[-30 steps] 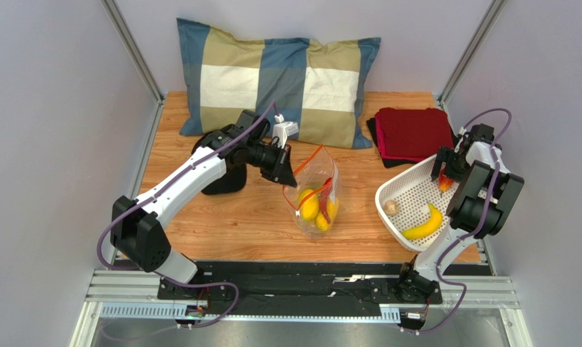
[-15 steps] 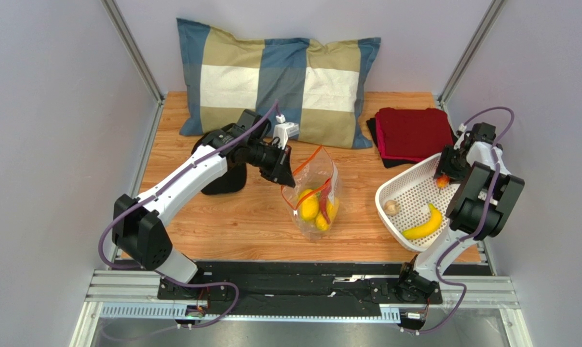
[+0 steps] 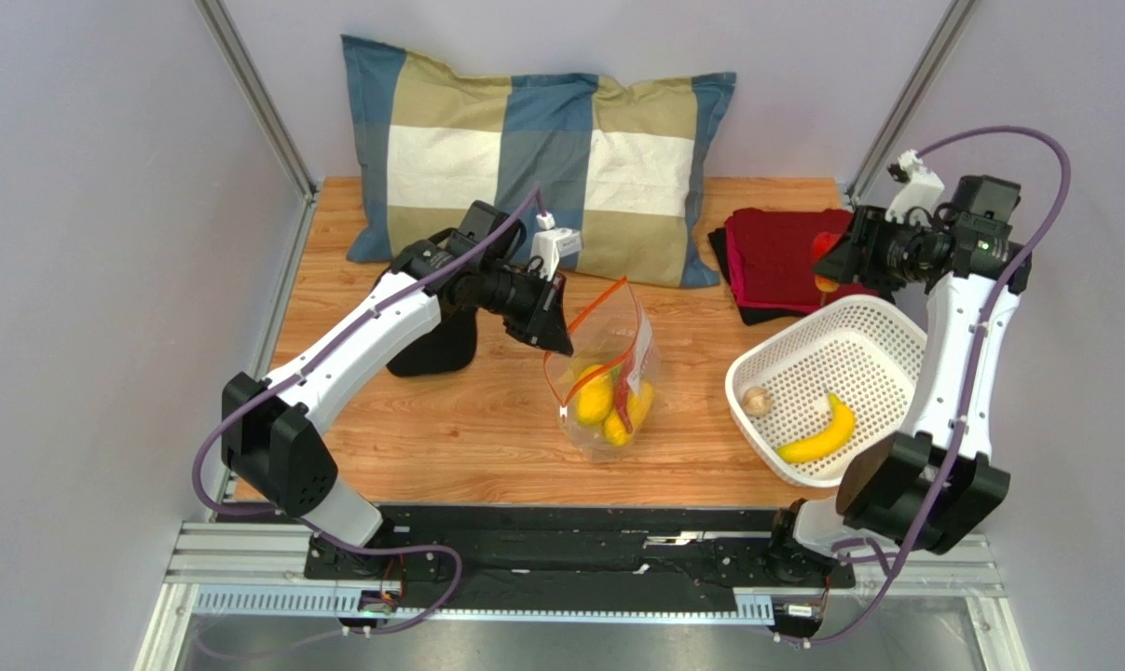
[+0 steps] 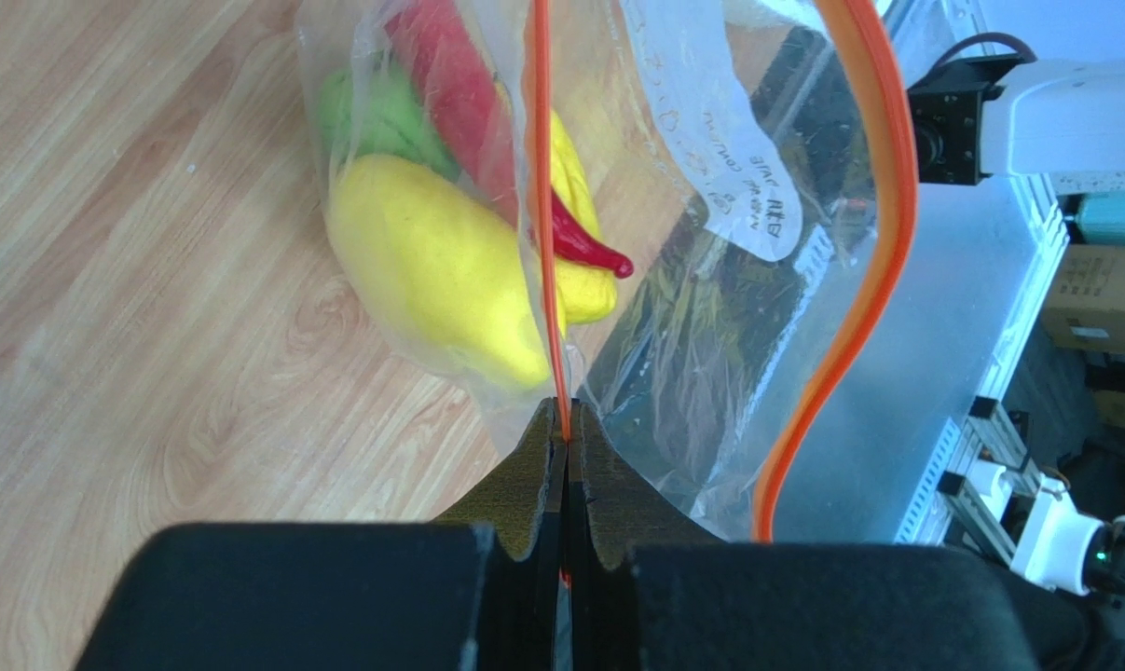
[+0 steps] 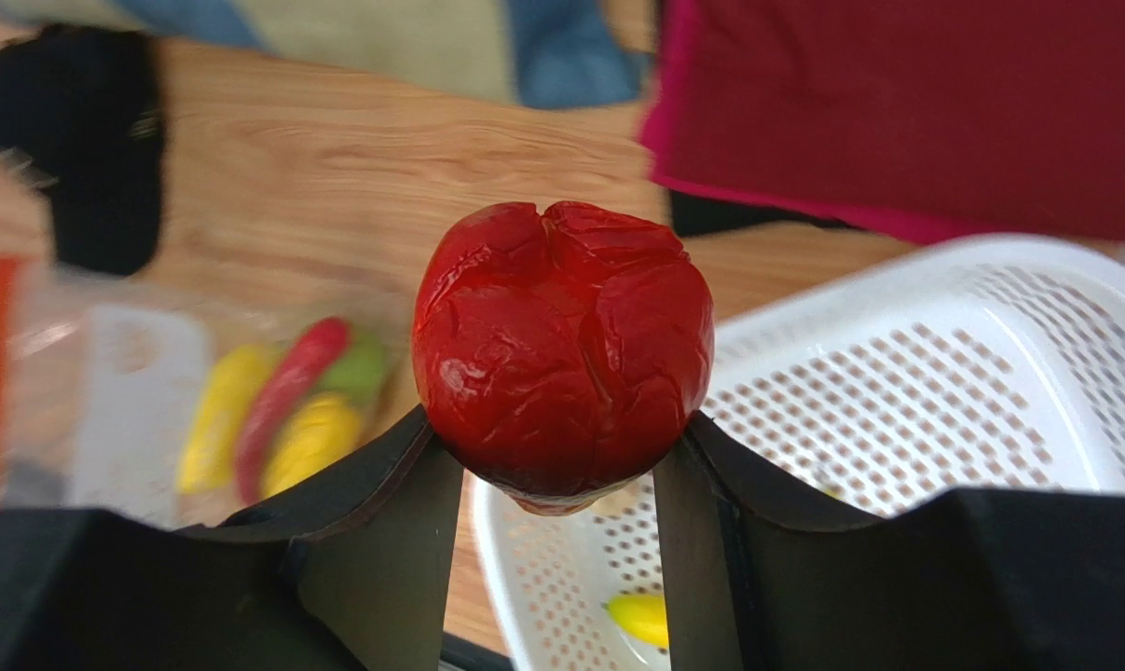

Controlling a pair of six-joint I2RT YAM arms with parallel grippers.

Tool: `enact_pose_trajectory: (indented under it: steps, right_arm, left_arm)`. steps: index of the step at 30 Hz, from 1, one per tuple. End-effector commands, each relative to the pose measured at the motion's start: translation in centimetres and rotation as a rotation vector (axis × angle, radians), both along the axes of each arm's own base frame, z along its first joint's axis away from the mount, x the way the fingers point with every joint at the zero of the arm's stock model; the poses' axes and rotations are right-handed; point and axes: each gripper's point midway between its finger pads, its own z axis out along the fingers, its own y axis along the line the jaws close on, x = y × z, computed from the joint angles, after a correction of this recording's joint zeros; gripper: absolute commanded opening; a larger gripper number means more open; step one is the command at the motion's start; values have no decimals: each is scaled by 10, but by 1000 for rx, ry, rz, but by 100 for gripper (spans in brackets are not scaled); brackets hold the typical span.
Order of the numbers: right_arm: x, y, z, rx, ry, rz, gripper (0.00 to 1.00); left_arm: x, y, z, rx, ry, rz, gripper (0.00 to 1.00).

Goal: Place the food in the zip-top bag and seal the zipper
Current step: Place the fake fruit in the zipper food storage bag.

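Note:
The clear zip-top bag [image 3: 607, 375] stands open mid-table with yellow, green and red food inside. My left gripper [image 3: 561, 329] is shut on the bag's orange zipper strip [image 4: 543, 210] and holds that edge of the mouth up; its closed tips [image 4: 568, 420] pinch the strip. A yellow piece [image 4: 435, 266] and a red chili [image 4: 484, 126] show through the plastic. My right gripper [image 3: 823, 266] is raised over the back of the white basket [image 3: 883, 325], shut on a wrinkled red piece [image 5: 564, 364]. A banana [image 3: 821, 431] and a small beige piece [image 3: 757, 400] lie in the basket.
A checked pillow [image 3: 526, 147] leans on the back wall. A folded dark red cloth [image 3: 785, 245] lies at the back right, just behind the right gripper. A black object [image 3: 435, 350] sits under the left arm.
My right gripper closed on the red piece in the basket and lifted it up and back, out of the basket. The left arm and bag have hardly moved.

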Motion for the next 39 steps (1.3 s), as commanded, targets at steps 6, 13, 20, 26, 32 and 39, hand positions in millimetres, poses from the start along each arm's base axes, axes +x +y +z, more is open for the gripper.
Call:
enact_pose_trajectory:
  steps: [6, 13, 20, 26, 32, 39]
  right_arm:
    - [-81, 172, 91, 151, -201, 596, 15]
    - [-112, 236, 81, 169, -193, 814, 15]
    - [-114, 285, 38, 82, -105, 894, 17]
    - [-119, 297, -11, -13, 8, 936, 28]
    - [-122, 297, -27, -66, 54, 932, 85]
    - [-104, 255, 19, -13, 2, 833, 92]
  left_arm:
    - [-8, -14, 41, -117, -9, -55, 0]
    - [-15, -21, 50, -154, 22, -84, 0]
    - [-14, -26, 48, -166, 41, -82, 0]
    - [-14, -25, 44, -184, 71, -75, 0]
    - [-9, -26, 42, -197, 80, -56, 0]
    - [-9, -25, 38, -203, 83, -47, 0]
